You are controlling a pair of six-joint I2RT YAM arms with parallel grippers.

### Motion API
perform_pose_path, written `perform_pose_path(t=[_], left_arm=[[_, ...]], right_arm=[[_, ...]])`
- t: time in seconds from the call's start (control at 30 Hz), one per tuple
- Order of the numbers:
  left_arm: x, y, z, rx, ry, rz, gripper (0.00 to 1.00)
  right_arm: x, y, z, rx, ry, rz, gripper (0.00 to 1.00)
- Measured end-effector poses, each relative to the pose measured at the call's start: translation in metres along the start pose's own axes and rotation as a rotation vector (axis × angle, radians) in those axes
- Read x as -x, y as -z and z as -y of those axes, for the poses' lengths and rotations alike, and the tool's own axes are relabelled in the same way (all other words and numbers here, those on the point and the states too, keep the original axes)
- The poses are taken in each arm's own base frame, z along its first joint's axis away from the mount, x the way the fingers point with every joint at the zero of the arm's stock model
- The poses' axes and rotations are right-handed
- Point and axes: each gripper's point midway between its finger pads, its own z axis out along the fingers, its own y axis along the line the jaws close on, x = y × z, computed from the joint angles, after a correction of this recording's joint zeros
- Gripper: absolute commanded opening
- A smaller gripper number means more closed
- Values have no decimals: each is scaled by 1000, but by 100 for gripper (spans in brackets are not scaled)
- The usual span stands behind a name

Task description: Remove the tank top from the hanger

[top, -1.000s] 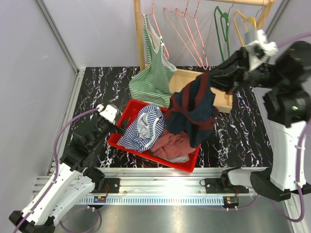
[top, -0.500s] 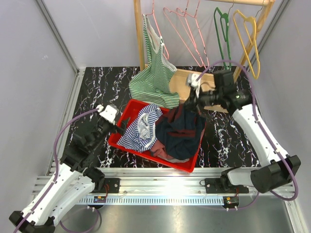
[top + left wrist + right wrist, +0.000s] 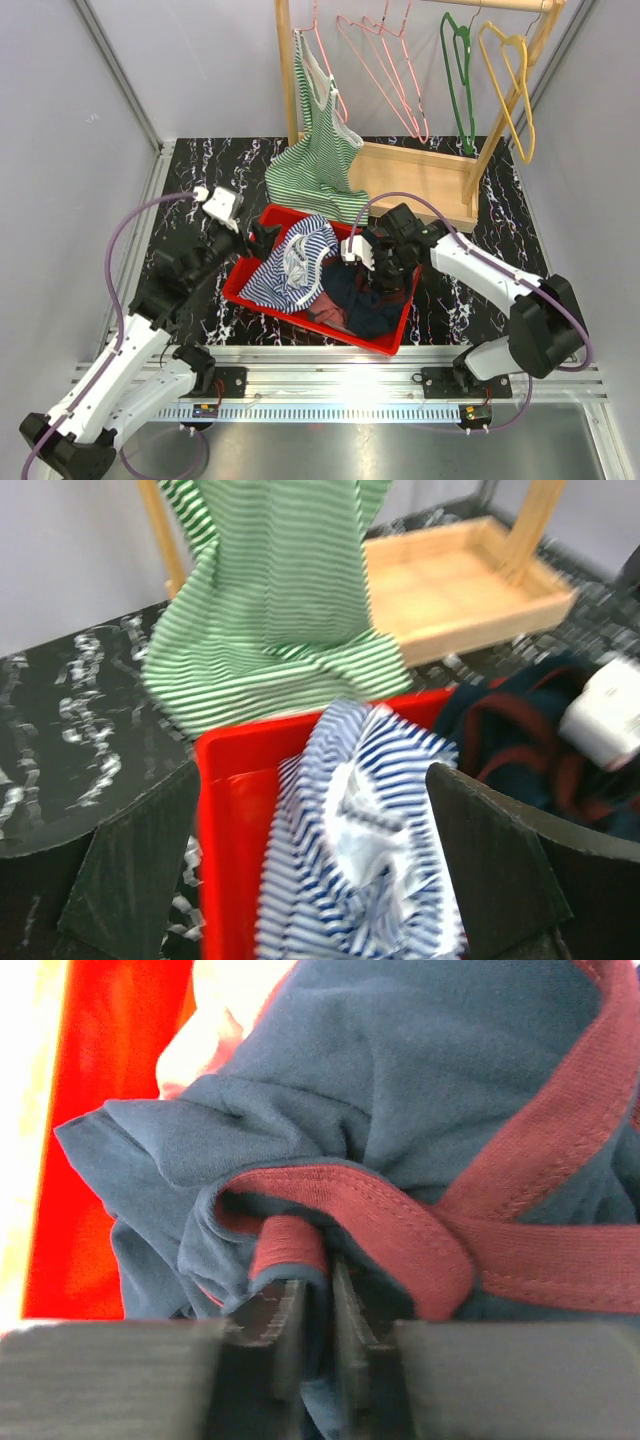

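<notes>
A green-and-white striped tank top (image 3: 318, 165) (image 3: 270, 610) hangs from a hanger (image 3: 312, 40) at the left end of the wooden rack, its hem draped over the far rim of the red bin (image 3: 237, 285). My left gripper (image 3: 258, 238) (image 3: 311, 772) is open at the bin's left rim, nothing between its fingers. My right gripper (image 3: 375, 278) (image 3: 320, 1270) is down inside the bin, jaws a narrow slit apart with the cloth of a navy tank top with maroon trim (image 3: 370, 305) (image 3: 420, 1080) pinched in the slit.
The bin (image 3: 225, 810) also holds a blue-and-white striped garment (image 3: 295, 265) (image 3: 360, 840). The rack's wooden tray base (image 3: 420, 180) stands behind the bin. Empty pink (image 3: 385, 70), green (image 3: 460, 60) and yellow (image 3: 510, 70) hangers hang on the rail.
My right arm has come down from the rack with the navy tank top and lowered it into the red bin. My left gripper has stayed at the bin's left rim.
</notes>
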Motion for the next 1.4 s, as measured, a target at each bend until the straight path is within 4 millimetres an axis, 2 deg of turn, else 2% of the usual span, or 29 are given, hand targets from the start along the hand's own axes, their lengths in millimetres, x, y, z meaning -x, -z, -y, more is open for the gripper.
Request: perform_pose_path(t=[0.07,0.1,0.13,0.23,0.27,0.33,0.37,0.5,0.57,0.67,0.83,1.03,1.2,1.4], left_arm=[[22,-6,4,-13,59,31,99],[35,-10,7,-19,91,50,99],[49,-14,9,-26,124,69,99],[90,-30,13,-41,227,121,99],[102,-37,15,-46,266,139,99],[115,-52,16,-50,345,144,99],[121,-62,17,-50,395,141,98],[137,-101,14,-23,535,119,96],[150,-124,9,4,587,128,95],[167,-152,2,36,644,147,94],[187,-196,0,43,686,170,90],[187,-238,-1,66,678,171,88],[179,-253,-7,100,652,161,86],[182,-259,-15,138,615,183,80]], right_arm=[[1,3,2,-15,3,-6,40],[3,6,3,-28,9,-5,62],[5,10,4,-43,12,-7,70],[14,32,12,-134,45,-8,85],[19,42,16,-178,57,-3,87],[28,61,22,-255,72,18,90],[33,73,26,-297,70,37,97],[37,110,39,-424,12,115,100],[35,121,44,-463,-15,149,100],[30,126,45,-493,-37,166,100],[22,118,41,-485,-53,171,100],[26,112,32,-432,-43,207,98],[40,100,12,-317,-1,260,100],[31,63,4,-202,-14,167,100]])
